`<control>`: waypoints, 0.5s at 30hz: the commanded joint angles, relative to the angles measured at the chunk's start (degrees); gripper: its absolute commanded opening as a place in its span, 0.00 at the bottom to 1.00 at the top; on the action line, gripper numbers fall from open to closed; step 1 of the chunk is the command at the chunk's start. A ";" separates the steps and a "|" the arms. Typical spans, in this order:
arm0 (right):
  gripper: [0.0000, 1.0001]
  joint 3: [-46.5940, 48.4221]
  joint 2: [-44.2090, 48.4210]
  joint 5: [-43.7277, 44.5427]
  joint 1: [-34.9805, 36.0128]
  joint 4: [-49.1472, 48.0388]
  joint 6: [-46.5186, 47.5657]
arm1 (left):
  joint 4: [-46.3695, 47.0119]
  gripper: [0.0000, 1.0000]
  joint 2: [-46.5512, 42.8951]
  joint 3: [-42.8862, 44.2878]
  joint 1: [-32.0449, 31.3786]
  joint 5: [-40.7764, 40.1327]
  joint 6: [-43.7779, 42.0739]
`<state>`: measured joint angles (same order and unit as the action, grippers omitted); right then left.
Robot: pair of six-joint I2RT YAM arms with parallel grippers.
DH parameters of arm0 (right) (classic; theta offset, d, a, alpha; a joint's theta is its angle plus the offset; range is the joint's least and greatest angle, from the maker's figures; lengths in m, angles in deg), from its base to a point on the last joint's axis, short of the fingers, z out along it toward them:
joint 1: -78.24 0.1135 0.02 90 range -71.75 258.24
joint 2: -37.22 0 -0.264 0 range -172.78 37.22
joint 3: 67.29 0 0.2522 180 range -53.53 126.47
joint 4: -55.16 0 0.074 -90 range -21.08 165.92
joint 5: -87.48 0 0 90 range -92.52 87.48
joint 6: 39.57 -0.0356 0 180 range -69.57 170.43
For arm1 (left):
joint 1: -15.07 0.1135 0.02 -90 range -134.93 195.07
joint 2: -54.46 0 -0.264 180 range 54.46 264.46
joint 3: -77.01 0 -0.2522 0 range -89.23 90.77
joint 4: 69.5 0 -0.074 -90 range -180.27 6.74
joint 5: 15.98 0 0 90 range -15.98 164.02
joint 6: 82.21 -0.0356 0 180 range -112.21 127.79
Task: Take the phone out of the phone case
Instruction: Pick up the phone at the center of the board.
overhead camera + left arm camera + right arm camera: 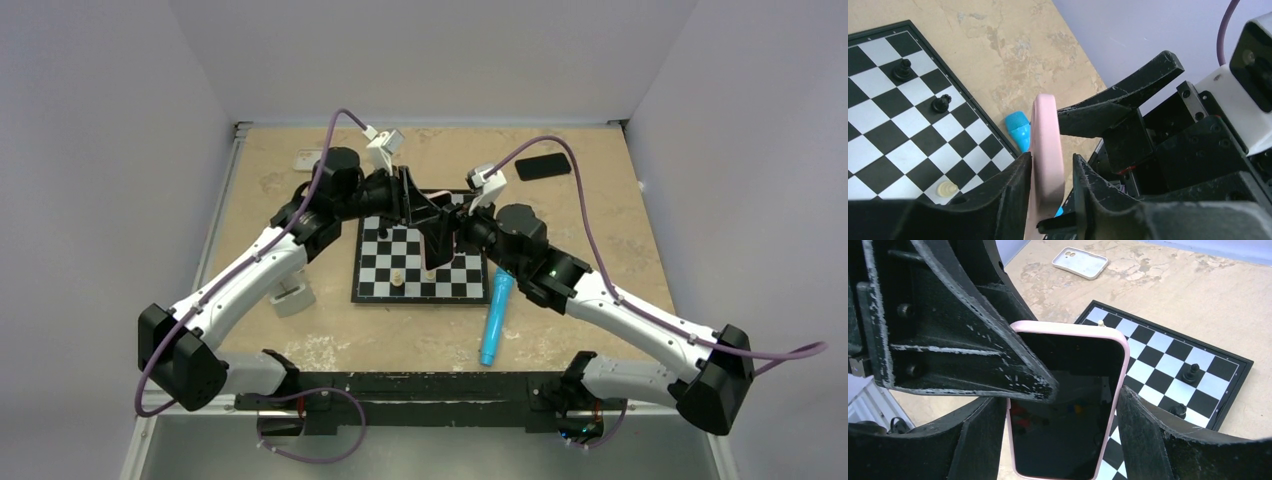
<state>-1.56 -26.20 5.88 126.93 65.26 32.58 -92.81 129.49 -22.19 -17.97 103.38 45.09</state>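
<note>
The phone (pixel 1073 390), dark screen facing the right wrist camera, sits in a pink phone case (pixel 1068 326) held upright above the chessboard. My right gripper (pixel 1062 402) is shut across the case's width, one finger pressed on each long edge. My left gripper (pixel 1052 160) straddles the case's thin edge (pixel 1045 130). One of its fingers touches the case, and a narrow gap shows at the other finger, which lies across the screen in the right wrist view. Seen from above, both grippers (pixel 418 205) (pixel 445 235) meet over the board.
A chessboard (pixel 375 275) with a few pieces lies under the grippers. A blue tube (pixel 497 315) lies by its right edge. A bare black phone (pixel 543 165) rests at the back right. An empty white case (pixel 305 158) lies at the back left, and a white object (pixel 292 297) lies left of the board.
</note>
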 commanded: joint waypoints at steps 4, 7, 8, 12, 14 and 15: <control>0.00 5.21 0.13 7.11 3.16 -3.81 2.66 | 0.68 0.10 0.33 2.08 -1.72 2.31 -1.02; 0.30 4.54 0.57 7.03 3.21 -2.63 2.81 | 0.69 0.00 -0.70 2.21 -1.66 1.89 -2.51; 0.50 3.90 0.86 7.02 3.17 -2.53 2.65 | 0.46 0.00 -1.41 2.21 -1.72 1.35 -3.18; 0.84 1.38 1.84 2.34 3.17 -0.63 1.61 | -1.00 0.00 -5.03 2.20 -1.59 -2.96 -7.36; 0.86 0.43 2.73 -0.95 3.17 0.81 1.68 | -2.60 0.00 -6.59 2.68 -1.15 -5.50 -9.42; 0.86 0.11 3.27 -2.64 3.17 1.94 1.90 | -3.05 0.00 -7.08 2.87 -0.70 -6.20 -10.00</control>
<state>-0.60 -26.37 8.61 129.97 67.25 34.24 -96.30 127.72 -22.14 -19.10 100.28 39.71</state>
